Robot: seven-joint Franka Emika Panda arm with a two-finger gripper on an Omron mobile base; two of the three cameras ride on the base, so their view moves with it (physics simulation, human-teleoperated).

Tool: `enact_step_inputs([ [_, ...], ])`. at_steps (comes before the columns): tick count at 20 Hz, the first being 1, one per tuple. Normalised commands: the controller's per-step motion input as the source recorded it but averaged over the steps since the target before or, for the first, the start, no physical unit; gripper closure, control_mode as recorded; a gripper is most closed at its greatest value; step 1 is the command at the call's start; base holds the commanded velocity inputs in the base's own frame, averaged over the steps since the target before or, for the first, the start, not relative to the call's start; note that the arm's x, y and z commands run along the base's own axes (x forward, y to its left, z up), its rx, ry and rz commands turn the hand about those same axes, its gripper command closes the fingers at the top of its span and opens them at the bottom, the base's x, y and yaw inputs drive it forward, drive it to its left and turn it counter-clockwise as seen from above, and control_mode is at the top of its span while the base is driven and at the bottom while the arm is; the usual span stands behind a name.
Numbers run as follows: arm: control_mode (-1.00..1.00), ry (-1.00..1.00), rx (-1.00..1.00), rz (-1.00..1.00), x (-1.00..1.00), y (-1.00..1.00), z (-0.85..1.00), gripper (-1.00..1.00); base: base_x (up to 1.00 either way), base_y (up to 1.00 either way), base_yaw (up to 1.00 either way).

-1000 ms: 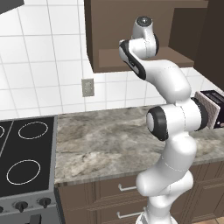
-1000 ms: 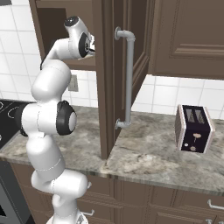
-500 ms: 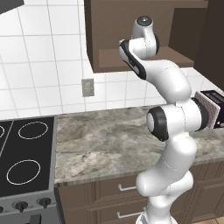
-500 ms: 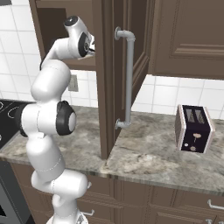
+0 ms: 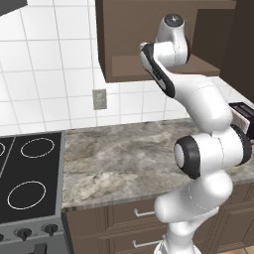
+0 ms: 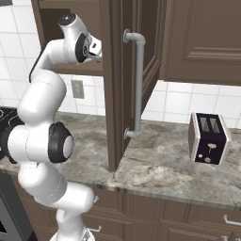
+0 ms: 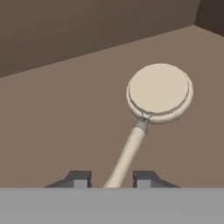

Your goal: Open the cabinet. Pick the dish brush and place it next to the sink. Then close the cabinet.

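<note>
Left base view had the stove (image 5: 27,193) on the far left, then the wall outlet (image 5: 99,99), then the grey stone counter (image 5: 114,166), and the white arm (image 5: 198,149) rising on the right with its top end reaching into the cabinet (image 5: 124,44). From that side you got the cabinet's underside and its open shelf, but the hand itself was tucked behind the arm's last joint. A sliver of the toaster (image 5: 244,115) peeked out at the right edge.

Right base view gave what that one couldn't: the cabinet door (image 6: 123,84) swung wide open, edge-on toward the camera, with its long silver bar handle (image 6: 138,84) running down it. The arm sat left of the door, hand end poking into the cabinet opening at shelf level. The toaster was in full view on the counter, well to the right of the door.

Hand view was the one with the goods. The dish brush (image 7: 148,113) was held in the gripper, lifted off the brown shelf inside the cabinet, round pale head up and to the right, thin handle running down toward the gripper (image 7: 112,179). The two dark fingertips (image 7: 78,178) stood one on each side of the handle's near end, closed on it, so the brush was grasped.
</note>
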Motion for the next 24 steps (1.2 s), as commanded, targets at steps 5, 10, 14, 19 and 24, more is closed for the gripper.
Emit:
enact_step_inputs([
  [5, -1.00, -0.13, 0.07, 0.02, -1.00, 0.00, 0.03, 1.00, 0.00, 0.00, 0.00],
  [10, -1.00, -0.09, 0.06, 0.02, -1.00, -0.02, 0.00, 1.00, 0.00, 0.00, 0.00],
  [14, -1.00, -0.01, 0.02, 0.10, -1.00, -0.15, 0.00, 1.00, 0.00, 0.00, 0.00],
  [19, -1.00, 0.00, 0.00, 0.14, -0.95, -0.09, 0.00, 1.00, 0.00, 0.00, 0.00],
  [24, -1.00, 0.03, 0.00, 0.11, -0.68, 0.00, 0.00, 1.00, 0.00, 0.00, 0.00],
])
